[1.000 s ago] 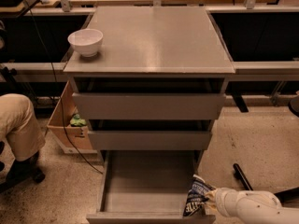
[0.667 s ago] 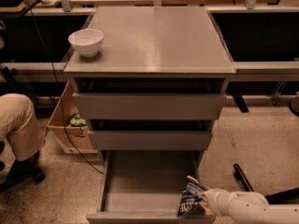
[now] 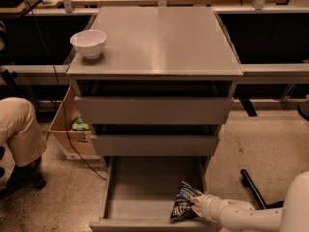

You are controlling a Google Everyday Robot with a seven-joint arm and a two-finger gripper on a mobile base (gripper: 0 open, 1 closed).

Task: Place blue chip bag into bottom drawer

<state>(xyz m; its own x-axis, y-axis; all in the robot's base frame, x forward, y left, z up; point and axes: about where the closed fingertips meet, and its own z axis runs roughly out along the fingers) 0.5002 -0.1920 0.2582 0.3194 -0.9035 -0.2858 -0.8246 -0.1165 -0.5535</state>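
Note:
The bottom drawer [image 3: 140, 187] of the grey cabinet is pulled open, a wide shallow tray. The blue chip bag [image 3: 183, 204] stands inside it at the front right corner, dark blue with white lettering. My gripper [image 3: 197, 206] reaches in from the lower right on its white arm and is right against the bag's right side, its fingertips covered by the bag. The two upper drawers [image 3: 154, 110] are only slightly open.
A white bowl [image 3: 89, 43] stands on the cabinet top at the left. A cardboard box [image 3: 72, 129] with a green item sits on the floor left of the cabinet. A person's leg [image 3: 17, 129] is at the far left. Benches run behind.
The arm and the bag have moved left and deeper into the bottom drawer; the bag now sits lower in the front right corner.

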